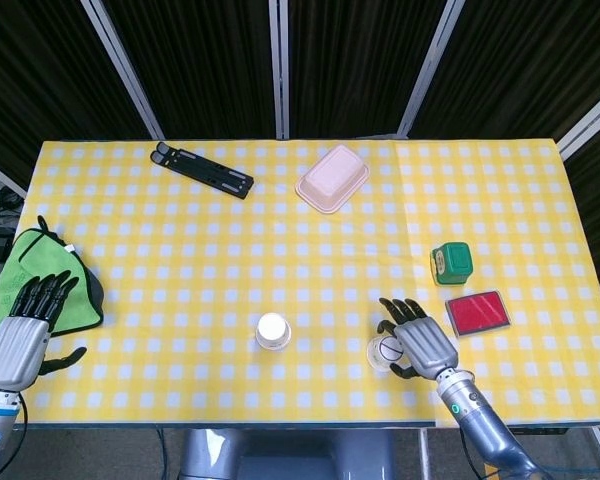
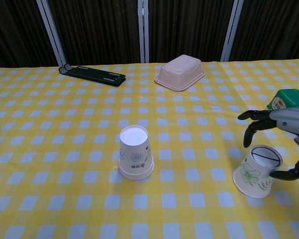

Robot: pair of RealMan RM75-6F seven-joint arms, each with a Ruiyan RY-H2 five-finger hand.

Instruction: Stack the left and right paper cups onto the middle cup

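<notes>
- Yellow-and-white checked tablecloth (image 1: 210, 250) under you, dark curtain panels (image 2: 94, 30) with pale uprights behind the table.
- Your right hand (image 1: 418, 340) sits at the near right, fingers spread and arched over the right paper cup (image 2: 256, 170); the thumb comes in at the cup's right side. Whether anything touches the cup, I cannot tell.
- That cup is upside down, floral print showing, directly under your fingers.
- Middle paper cup (image 2: 135, 151) stands upside down, well to the left of your right hand.
- Your left hand (image 1: 25, 328) hangs at the table's left edge, fingers straight and apart, nothing in it, just beside a green cloth (image 1: 30, 275).
- Beyond your right hand: a green box (image 1: 452, 262) and a red flat case (image 1: 477, 313), both close on its outer side.
- Far side: a pink lidded container (image 1: 332, 177) and a black folding stand (image 1: 202, 169).
- The chest view cuts off your right wrist and the green box.
</notes>
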